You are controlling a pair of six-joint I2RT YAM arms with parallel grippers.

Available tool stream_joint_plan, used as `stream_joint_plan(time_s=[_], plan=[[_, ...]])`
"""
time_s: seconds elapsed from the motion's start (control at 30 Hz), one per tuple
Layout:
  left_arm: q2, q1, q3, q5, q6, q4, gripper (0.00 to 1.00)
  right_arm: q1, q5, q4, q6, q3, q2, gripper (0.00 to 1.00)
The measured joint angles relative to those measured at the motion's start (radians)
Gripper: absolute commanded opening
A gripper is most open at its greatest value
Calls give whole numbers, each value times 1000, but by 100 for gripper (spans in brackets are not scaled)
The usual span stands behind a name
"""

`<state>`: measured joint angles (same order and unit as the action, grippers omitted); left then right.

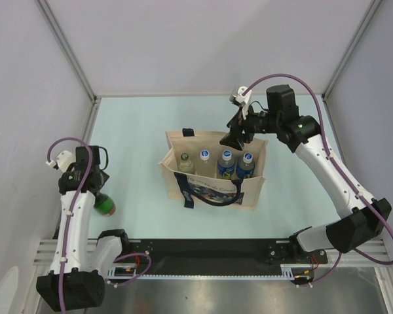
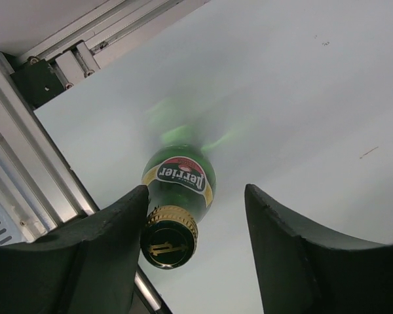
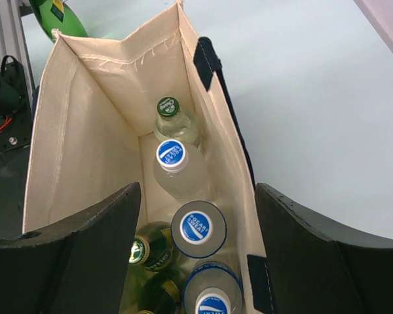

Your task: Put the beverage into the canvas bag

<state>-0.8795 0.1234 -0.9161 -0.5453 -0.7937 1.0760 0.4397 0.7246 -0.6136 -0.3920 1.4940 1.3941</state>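
Green gold-capped Perrier bottle [image 2: 180,183] stands between spread fingers [image 2: 108,245] of the left tool [image 2: 196,196]

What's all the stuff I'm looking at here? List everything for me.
table: one, pale green, under everything.
bag: one, beige with navy handles and a blue print, mid-table, open.
bottles: at least five, clear with blue or green caps plus green ones, upright inside the bag.
Perrier bottle: one, green, left side of the table, outside the bag.
left gripper: one, black, open around the Perrier bottle.
right gripper: one, black, open above the bag.
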Motion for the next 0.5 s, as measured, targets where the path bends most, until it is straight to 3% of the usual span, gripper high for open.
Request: stream_joint_plan(time_s=[0.23, 0.5], plan=[[-6, 2, 4, -4, 17, -6, 49, -22, 7, 9, 10, -8, -2, 76], [5, 3, 8, 7, 21, -5, 22, -34, 22, 21, 19, -9, -2, 76]])
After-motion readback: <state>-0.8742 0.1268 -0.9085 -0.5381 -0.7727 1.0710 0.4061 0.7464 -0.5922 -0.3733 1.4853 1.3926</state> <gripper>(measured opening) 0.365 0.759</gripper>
